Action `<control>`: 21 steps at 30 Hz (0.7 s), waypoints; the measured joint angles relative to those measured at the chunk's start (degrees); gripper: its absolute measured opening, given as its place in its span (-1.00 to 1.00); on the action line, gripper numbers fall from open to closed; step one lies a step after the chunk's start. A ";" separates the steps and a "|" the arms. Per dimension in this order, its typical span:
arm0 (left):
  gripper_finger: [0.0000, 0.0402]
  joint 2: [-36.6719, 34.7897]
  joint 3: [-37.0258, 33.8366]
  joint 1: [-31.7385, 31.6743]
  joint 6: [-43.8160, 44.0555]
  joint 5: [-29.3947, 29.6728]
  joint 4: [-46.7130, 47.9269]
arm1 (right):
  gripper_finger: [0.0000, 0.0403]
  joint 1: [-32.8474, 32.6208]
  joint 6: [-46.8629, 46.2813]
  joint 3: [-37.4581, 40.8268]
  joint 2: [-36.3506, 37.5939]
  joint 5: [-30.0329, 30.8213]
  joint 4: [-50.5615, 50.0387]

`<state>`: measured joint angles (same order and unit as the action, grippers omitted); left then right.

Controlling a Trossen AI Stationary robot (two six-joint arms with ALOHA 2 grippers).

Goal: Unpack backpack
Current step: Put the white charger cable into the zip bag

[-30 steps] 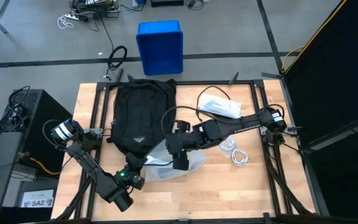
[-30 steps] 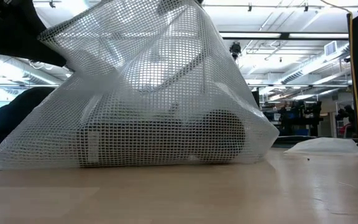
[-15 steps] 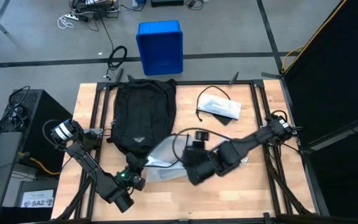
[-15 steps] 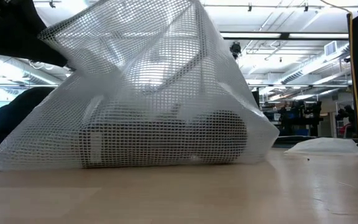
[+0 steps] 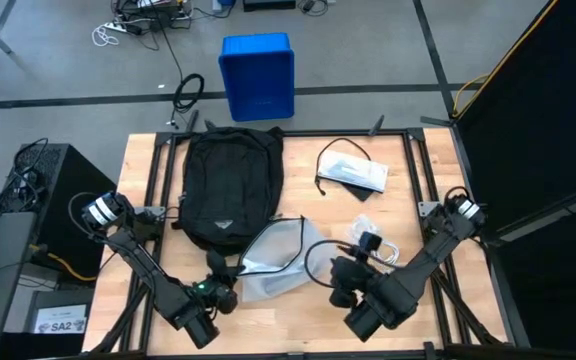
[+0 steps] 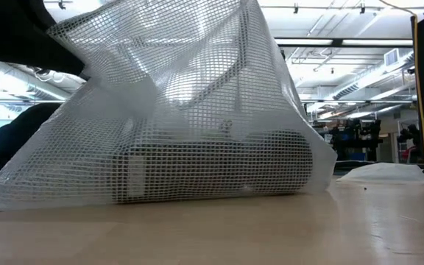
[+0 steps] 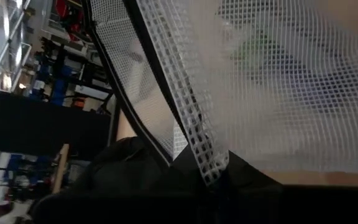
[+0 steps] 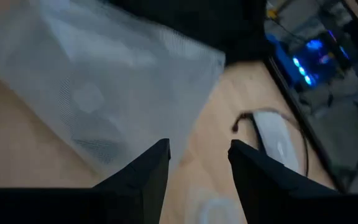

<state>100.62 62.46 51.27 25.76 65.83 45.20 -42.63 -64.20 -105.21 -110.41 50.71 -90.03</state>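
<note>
Large black fabric backpack (image 5: pixel 227 186) lying flat toward 11 o'clock on the pale wooden table (image 5: pixel 298 325), rounded top near the far edge, open end facing 6 o'clock and touching a white mesh pouch (image 5: pixel 276 262) at table centre. Left gripper (image 5: pixel 230 293) at 7 o'clock near the front edge, clamped on the pouch's corner; right gripper (image 5: pixel 342 283) at 5 o'clock, just beside the pouch, fingers (image 8: pixel 146 174) parted with nothing between them. Bare wood along the front edge; white cable coil (image 5: pixel 378 248) at 3 o'clock, flat white packet (image 5: pixel 356 171) at 1 o'clock.
</note>
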 joint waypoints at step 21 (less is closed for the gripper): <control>-1.00 0.00 0.00 0.00 0.02 -2.41 -25.85 | -0.32 -3.47 -38.37 28.81 -0.04 -2.46 6.95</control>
<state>100.62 62.46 51.27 25.78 63.42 19.35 -46.10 -102.57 -76.40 -110.45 48.24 -83.08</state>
